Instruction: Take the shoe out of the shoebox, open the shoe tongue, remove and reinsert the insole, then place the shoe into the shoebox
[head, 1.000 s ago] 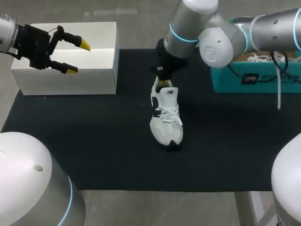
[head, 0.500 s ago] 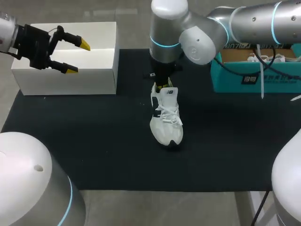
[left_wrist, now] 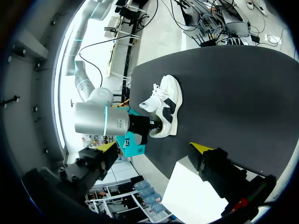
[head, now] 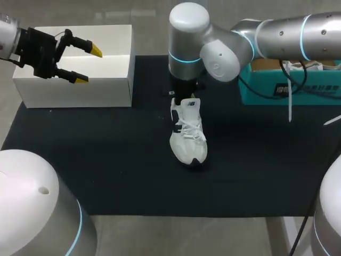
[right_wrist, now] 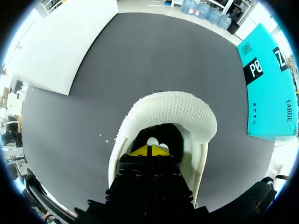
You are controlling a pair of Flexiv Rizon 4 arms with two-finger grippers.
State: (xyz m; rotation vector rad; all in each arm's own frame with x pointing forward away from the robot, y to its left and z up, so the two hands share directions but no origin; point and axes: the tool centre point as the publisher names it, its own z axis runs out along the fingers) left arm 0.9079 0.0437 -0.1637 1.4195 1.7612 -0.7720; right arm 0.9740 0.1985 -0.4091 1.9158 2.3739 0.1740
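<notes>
The shoe (head: 187,133) is out of its box and lies on the black mat (head: 106,160), so I think the first step is done. My right gripper (right_wrist: 149,150) has its two yellow tips pressed together, down inside the hole at the heel of the shoe. The white heel rim curves just ahead of the tips. I can't tell if they pinch the insole or nothing at all. I can't tell if the tongue is pulled open either.

I think I am at the insole step. The insole has to come out and go back in. Then the shoe goes into the box.

My left gripper (head: 88,65) hangs with its fingers wide apart and nothing between them. The white box (head: 106,90) sits just under them, and the shoe is well apart from them.
</notes>
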